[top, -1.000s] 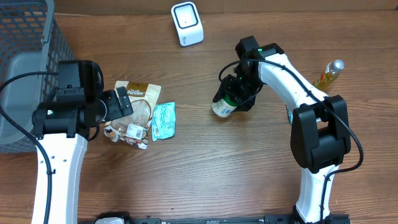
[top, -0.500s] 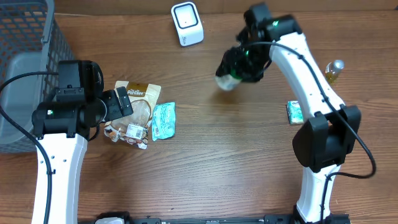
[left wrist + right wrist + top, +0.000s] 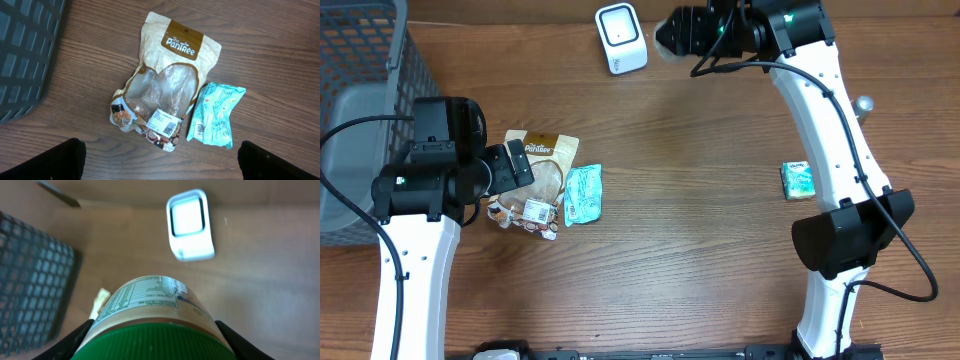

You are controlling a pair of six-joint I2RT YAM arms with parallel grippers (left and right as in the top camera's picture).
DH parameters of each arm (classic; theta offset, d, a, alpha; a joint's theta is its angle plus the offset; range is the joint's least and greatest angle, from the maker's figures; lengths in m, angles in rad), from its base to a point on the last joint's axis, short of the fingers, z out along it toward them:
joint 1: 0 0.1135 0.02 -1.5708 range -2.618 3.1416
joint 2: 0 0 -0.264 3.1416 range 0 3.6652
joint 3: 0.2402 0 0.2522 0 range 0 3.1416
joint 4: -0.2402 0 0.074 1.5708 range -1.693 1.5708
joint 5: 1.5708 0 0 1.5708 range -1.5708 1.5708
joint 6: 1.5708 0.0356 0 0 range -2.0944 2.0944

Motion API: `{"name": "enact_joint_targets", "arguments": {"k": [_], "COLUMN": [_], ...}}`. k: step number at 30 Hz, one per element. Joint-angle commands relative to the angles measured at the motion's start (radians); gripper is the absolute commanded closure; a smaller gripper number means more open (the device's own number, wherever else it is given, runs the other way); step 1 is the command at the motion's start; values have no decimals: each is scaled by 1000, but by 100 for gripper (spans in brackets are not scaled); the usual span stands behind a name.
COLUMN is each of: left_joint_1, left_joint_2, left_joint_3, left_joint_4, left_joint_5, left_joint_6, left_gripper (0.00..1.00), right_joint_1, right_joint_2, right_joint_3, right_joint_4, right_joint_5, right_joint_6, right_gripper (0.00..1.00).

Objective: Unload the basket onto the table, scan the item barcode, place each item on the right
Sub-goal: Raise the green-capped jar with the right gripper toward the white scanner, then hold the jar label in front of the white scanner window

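Overhead, the green-lidded jar hangs just beside the scanner, my right fingers clamped on it (no barcode visible to me). I judge presentation is underway; next, turn its label toward the scanner's face. Meanwhile my left fingers stand wide apart, empty.

Both arms have white shells over black joint blocks; the left arm has a bulky black wrist housing and a looping black cable; the left gripper has rounded black fingertips; the right arm carries a thin black cable and a small green light.
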Motion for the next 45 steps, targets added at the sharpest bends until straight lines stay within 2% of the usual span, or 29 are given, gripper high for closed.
{"name": "enact_joint_targets", "arguments": {"k": [1, 7, 11, 16, 18, 23, 27, 34, 45], "left_joint_1": [-7, -7, -7, -7, -7, -7, -7, -7, -7], "left_joint_2": [2, 2, 2, 2, 2, 2, 2, 2, 2], "left_joint_3": [10, 10, 10, 10, 10, 10, 10, 10, 10], "left_joint_4": [1, 1, 1, 1, 1, 1, 1, 1, 1], "left_joint_5": [-6, -6, -6, -6, -6, -6, -6, -6, -6], "left_joint_6": [9, 9, 9, 9, 9, 9, 9, 9, 9], "left_gripper": [0, 1, 0, 1, 1, 1, 1, 0, 0], "right_joint_1": [33, 77, 92, 94, 94, 97, 101, 110, 127], "right_joint_2": [-29, -28, -28, -28, -27, -10, 35, 62, 226], "right_joint_3": [3, -102, -207, -373, -463, -572, -574, -560, -559], "right_joint_4": [85, 288, 460, 734, 900, 1158, 1255, 1303, 1583], "right_joint_5": [26, 205, 231, 233, 233, 233, 233, 288, 381], "right_joint_6": [-11, -12, -38, -57, -57, -57, -60, -138, -138], "right_gripper": [74, 73, 72, 72, 73, 76, 84, 85, 94]}}
